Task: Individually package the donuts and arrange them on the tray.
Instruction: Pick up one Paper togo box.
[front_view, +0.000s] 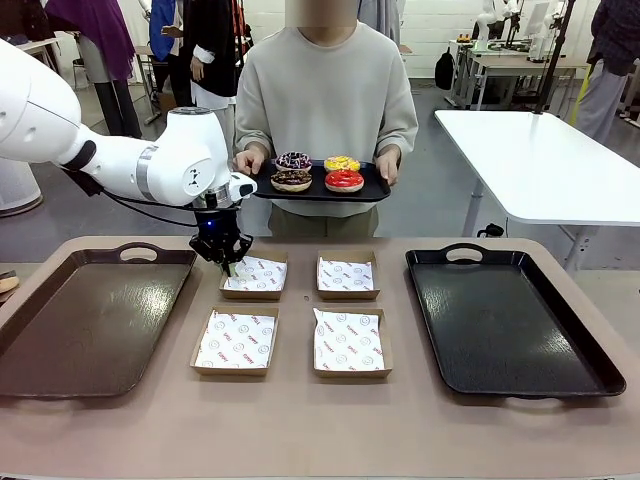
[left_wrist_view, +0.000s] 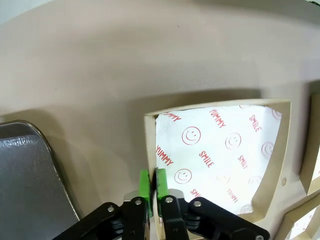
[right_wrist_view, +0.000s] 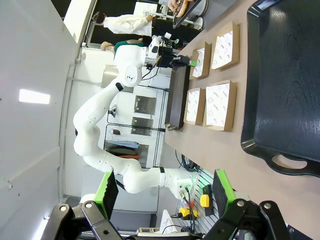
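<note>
A grey floor (front_view: 110, 225) spreads beyond the beige table (front_view: 300, 440). A white table (front_view: 540, 150) stands on it, with workbenches (front_view: 505, 62) farther off before a pale back wall (front_view: 430, 25). Above the fingers (right_wrist_view: 107, 192) of the right gripper (right_wrist_view: 162, 190), a plain white ceiling (right_wrist_view: 35, 50) bears a bright rectangular light (right_wrist_view: 35, 96).

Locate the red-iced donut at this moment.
In the front view, the red-iced donut sits on the person's held tray, at its near right corner, beside the chocolate-glazed donut.
</note>
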